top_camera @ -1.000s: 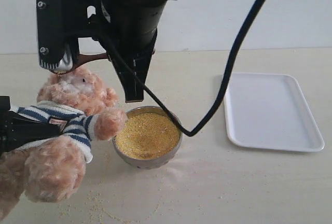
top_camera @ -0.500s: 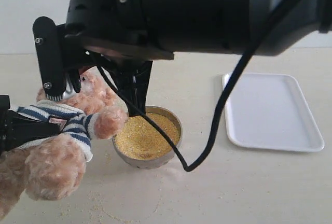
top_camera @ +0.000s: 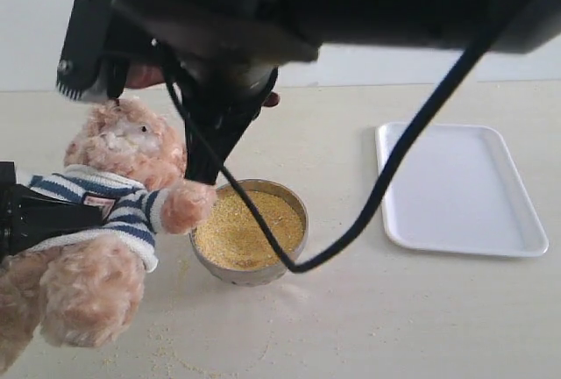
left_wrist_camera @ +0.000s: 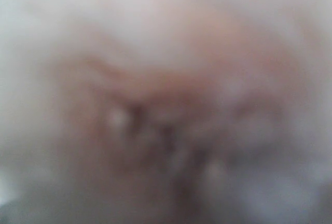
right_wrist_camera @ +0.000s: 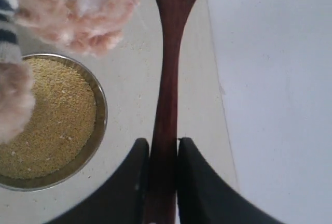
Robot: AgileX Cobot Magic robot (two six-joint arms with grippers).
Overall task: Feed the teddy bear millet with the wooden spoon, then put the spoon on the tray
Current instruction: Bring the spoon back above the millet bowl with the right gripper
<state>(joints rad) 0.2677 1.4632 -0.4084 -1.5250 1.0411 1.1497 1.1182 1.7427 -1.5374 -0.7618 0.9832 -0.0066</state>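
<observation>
Beside the teddy bear's head, the right gripper clamps the wooden spoon's handle; the left gripper pinches the bear's torso. Feeding seems done; next, carry the spoon to the tray.

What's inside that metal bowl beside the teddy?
Yellow millet, filling the bowl nearly to its rim. The bear's paw covers part of one edge, and the grain hides the bottom.

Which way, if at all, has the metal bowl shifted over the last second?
No. The metal bowl keeps the same gap from the white tray.
</observation>
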